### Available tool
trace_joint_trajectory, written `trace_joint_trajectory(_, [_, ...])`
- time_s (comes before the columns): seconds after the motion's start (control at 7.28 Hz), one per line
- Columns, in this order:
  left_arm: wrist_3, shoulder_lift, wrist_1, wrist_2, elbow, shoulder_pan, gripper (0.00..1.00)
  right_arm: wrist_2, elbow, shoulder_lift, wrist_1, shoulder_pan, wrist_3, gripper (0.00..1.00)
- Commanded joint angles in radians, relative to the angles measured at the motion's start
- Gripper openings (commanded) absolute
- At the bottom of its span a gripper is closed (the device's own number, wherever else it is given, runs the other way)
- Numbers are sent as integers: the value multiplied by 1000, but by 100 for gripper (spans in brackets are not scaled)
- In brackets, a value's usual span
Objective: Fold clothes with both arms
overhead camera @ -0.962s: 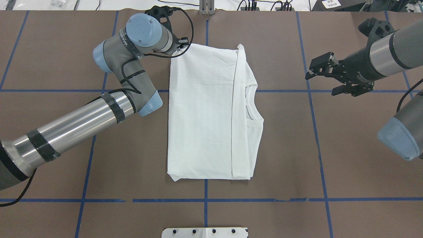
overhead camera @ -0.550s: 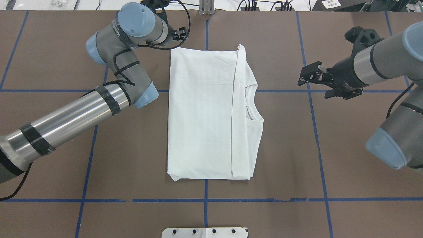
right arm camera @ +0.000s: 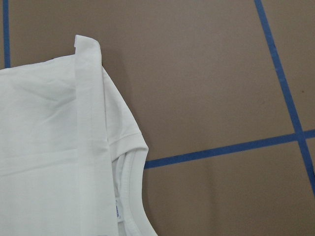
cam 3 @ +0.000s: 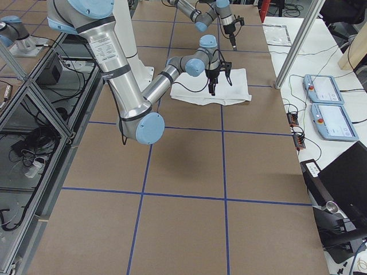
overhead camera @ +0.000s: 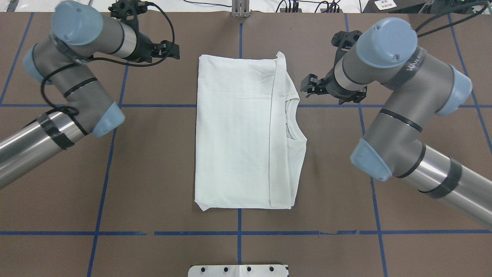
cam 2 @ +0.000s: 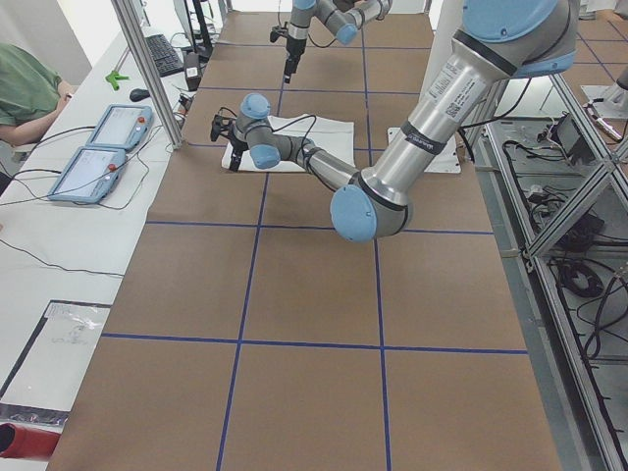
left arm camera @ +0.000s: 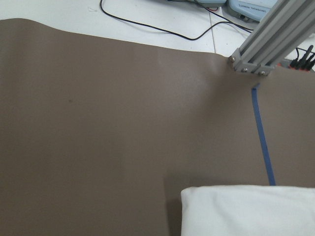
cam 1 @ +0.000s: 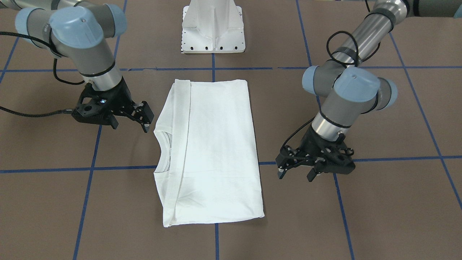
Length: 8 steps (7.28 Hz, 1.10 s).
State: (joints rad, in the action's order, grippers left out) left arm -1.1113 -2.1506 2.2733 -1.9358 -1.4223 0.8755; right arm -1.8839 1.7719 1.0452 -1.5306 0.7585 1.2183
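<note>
The clothes, a white T-shirt (overhead camera: 234,130), lie folded into a tall rectangle in the middle of the table, with the ribbed collar (overhead camera: 293,119) on the robot's right side. The front view shows the same T-shirt (cam 1: 213,151). My left gripper (overhead camera: 173,50) hovers open just off the shirt's far left corner, holding nothing; the left gripper (cam 1: 295,175) shows its fingers apart in the front view. My right gripper (overhead camera: 307,87) is open and empty beside the shoulder near the collar, and the right gripper (cam 1: 131,122) is clear of the cloth. In the right wrist view, the collar (right arm camera: 130,196) shows a small neck label.
The brown table is marked with blue tape lines (overhead camera: 238,232). The white pedestal base (cam 1: 213,32) stands at the robot's edge. An aluminium post (left arm camera: 270,39) rises at the far edge. Control panels (cam 3: 327,89) and a seated person (cam 2: 29,88) are beyond the table.
My left arm has swung away to the left, off the shirt's far left corner. My right gripper has moved left, close to the shirt's shoulder. The shirt has not moved.
</note>
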Motion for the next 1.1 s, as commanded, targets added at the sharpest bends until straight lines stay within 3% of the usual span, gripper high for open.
trace_joint_trajectory(0.0, [11, 211, -1, -34, -264, 10, 100, 45, -225, -150, -2, -11, -88, 100])
trace_joint_trajectory(0.27, [14, 412, -1, -79, -506, 10, 100, 74, -424, -278, 71, -34, -95, 100])
trace_joint_trajectory(0.41, [15, 460, -1, -112, -579, 11, 100, 78, -498, -319, 104, -41, -97, 100])
trace_joint_trajectory(0.69, [13, 462, -1, -112, -590, 10, 100, 126, -590, -372, 119, -67, -134, 100])
trace_joint_trajectory(0.96, [13, 459, -1, -112, -590, 8, 100, 141, -621, -372, 121, -73, -170, 100])
